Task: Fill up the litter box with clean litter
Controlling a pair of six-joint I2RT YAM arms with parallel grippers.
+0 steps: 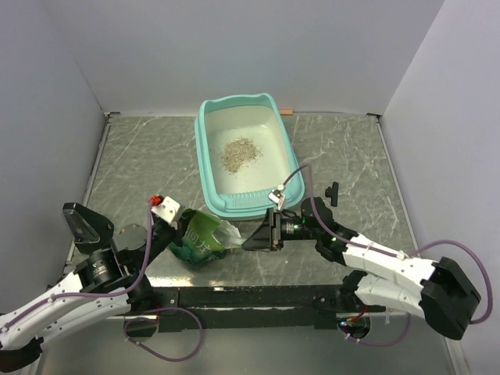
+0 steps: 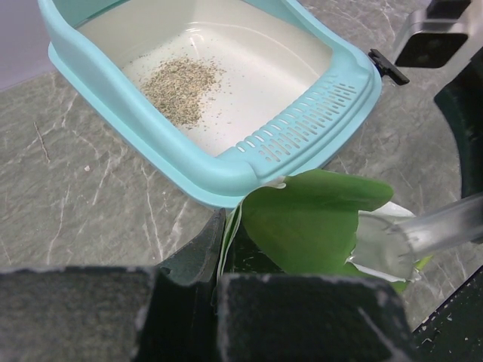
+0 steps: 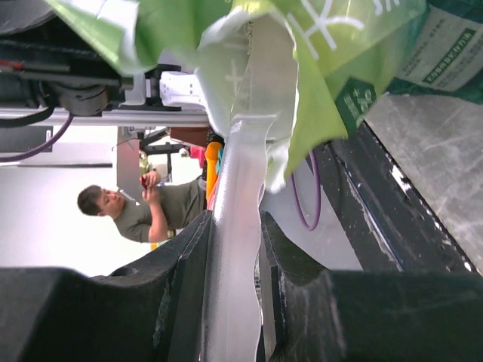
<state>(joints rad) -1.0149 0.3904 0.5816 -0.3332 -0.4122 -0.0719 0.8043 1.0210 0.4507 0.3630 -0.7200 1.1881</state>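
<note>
Crumbs of litter (image 1: 237, 152) lie in a small heap near the middle of the litter box (image 1: 244, 205), on its white floor; the rest of the floor is bare. The heap shows again in the left wrist view (image 2: 179, 87), inside the turquoise rim (image 2: 302, 136).

Just off the box's near end a green bag (image 1: 201, 238) stands open on the table (image 1: 351, 156). The left gripper (image 1: 178, 230) is at the bag's left side, its fingers (image 2: 302, 317) pinched on the bag's edge (image 2: 302, 219).

The right gripper (image 1: 258, 238) comes in from the right of the box's near end, fingers (image 3: 181, 302) clamped on the handle of a clear scoop (image 3: 238, 188) whose front end is inside the bag's mouth (image 3: 324, 90).
</note>
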